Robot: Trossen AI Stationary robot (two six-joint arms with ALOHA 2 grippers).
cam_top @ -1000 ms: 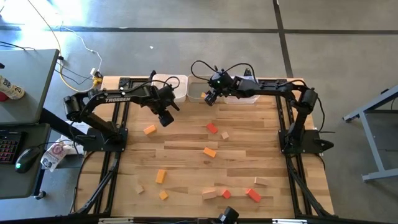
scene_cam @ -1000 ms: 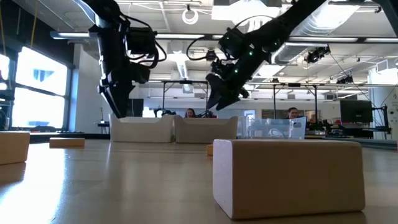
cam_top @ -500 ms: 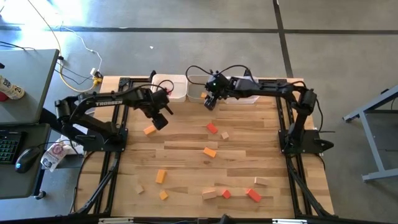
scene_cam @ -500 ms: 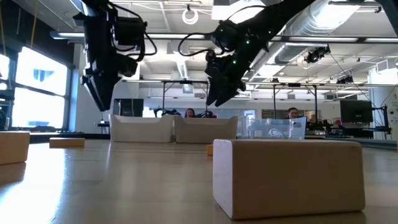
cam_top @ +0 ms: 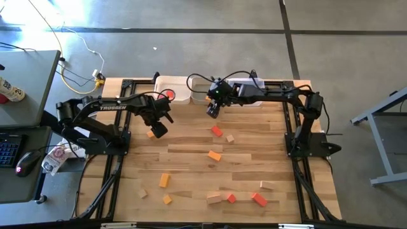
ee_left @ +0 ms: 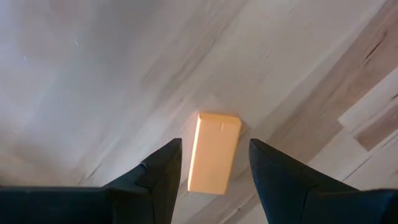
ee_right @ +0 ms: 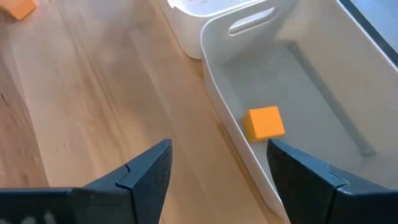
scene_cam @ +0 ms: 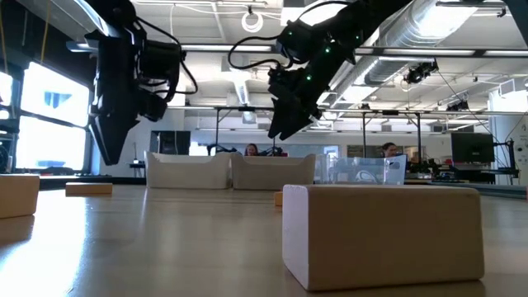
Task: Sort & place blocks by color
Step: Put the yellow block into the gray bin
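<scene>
My left gripper is hanging open right over an orange-yellow block on the far-left part of the table, fingers either side, not touching it. My right gripper is open and empty by the middle bin, where one orange cube sits. More blocks are scattered nearer.

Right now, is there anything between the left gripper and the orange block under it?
Nothing visible is in the way. The left gripper is open above the orange block, which lies alone on the bare table, framed between the two fingers. No other block or bin is close to it.
</scene>
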